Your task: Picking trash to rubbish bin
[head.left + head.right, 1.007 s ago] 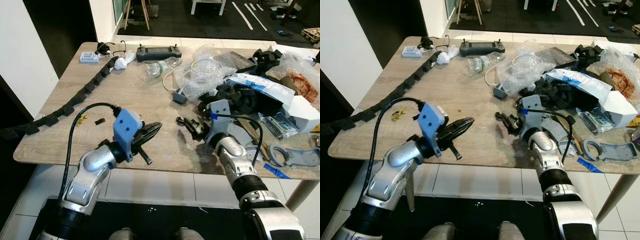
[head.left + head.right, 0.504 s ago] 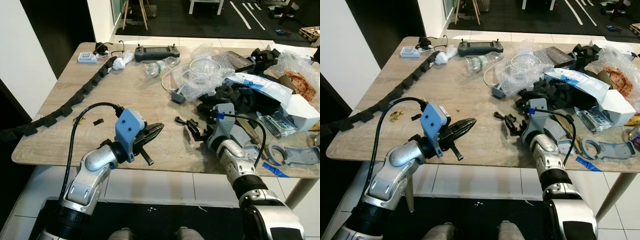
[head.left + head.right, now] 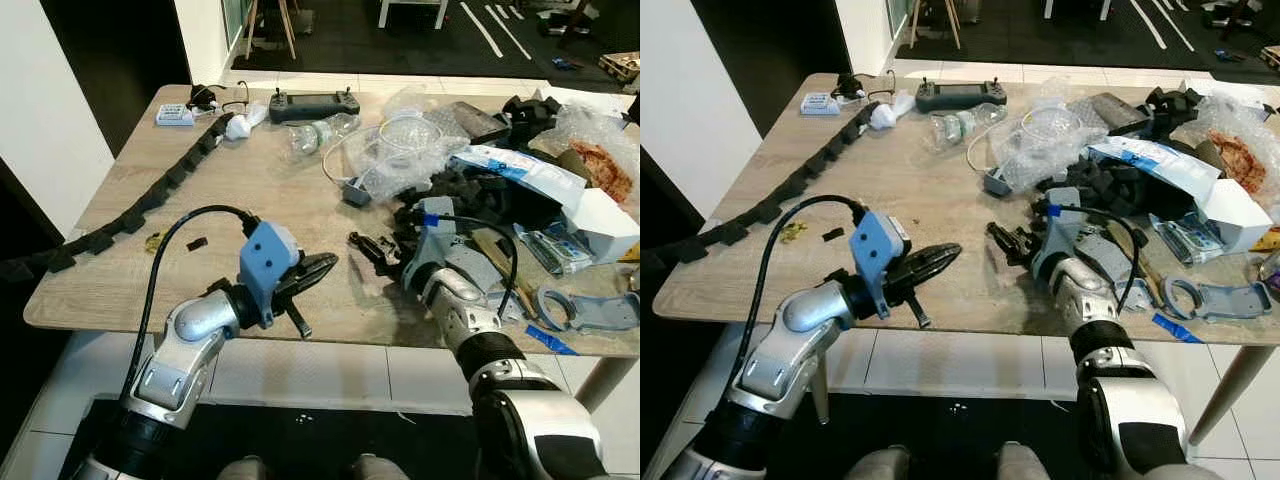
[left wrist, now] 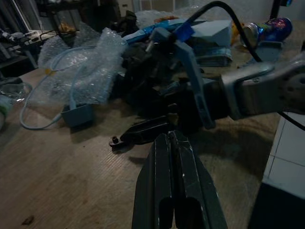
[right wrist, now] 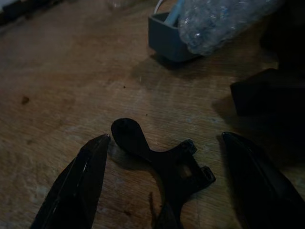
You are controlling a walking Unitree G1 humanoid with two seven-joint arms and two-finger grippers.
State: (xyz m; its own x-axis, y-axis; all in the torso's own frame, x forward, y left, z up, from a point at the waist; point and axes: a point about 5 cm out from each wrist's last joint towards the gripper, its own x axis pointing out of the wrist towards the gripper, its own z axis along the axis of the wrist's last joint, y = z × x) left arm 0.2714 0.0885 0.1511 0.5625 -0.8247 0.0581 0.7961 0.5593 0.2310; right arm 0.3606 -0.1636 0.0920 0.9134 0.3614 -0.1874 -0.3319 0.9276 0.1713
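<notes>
A small black plastic bracket (image 3: 364,243) lies on the wooden table (image 3: 260,200) near its front edge. My right gripper (image 3: 385,252) is low over the table with its fingers open to either side of the bracket (image 5: 164,164); the fingers (image 5: 78,188) stand apart from it. My left gripper (image 3: 324,265) hovers just left of the bracket, shut and empty, its tip (image 4: 169,137) pointing at the bracket (image 4: 138,134) and the right gripper behind it.
Bubble wrap (image 3: 400,150), black foam pieces (image 3: 470,190), a white box (image 3: 600,215) and packaging crowd the table's right half. A blue-grey adapter (image 3: 355,192) lies behind the bracket. A black foam strip (image 3: 150,195) runs along the left side; a controller (image 3: 305,103) and a plastic bottle (image 3: 320,133) lie at the back.
My left gripper has reached a little to the right, toward the bracket. My right gripper has edged left, bringing its open fingers around the bracket.
</notes>
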